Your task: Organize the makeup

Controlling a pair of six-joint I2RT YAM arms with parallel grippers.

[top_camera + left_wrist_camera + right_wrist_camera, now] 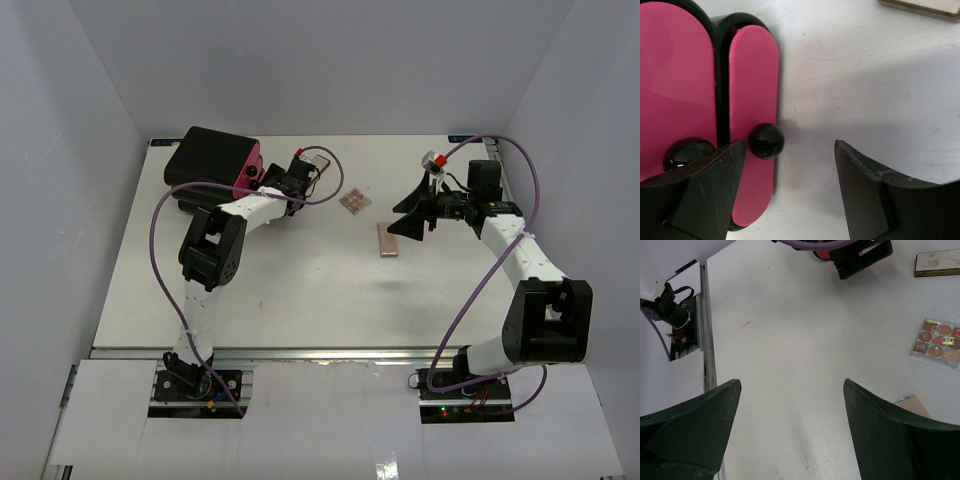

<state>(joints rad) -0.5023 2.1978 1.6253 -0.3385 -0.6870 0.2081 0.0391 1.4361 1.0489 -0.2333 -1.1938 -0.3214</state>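
The black box (pixel 212 158) with pink drawers (pixel 752 95) stands at the back left. My left gripper (pixel 274 186) is open and empty just right of it; in the left wrist view (pixel 790 150) the black knob (pixel 766 141) of the nearer drawer sits beside the left finger (pixel 715 185). A grey flat compact (pixel 318 162) (pixel 925 6) lies behind. A square palette (pixel 354 201) (pixel 939 341) and a pink rectangular palette (pixel 387 240) (pixel 912 404) lie mid-table. My right gripper (pixel 413 220) (pixel 792 385) is open and empty, just right of the rectangular palette. The bottle and tubes are out of view.
A second knob (pixel 687 151) shows on the left drawer. White walls close the table at back and sides. The metal rail of the table's near edge (pixel 705 330) shows in the right wrist view. The compact (pixel 939 262) also shows there.
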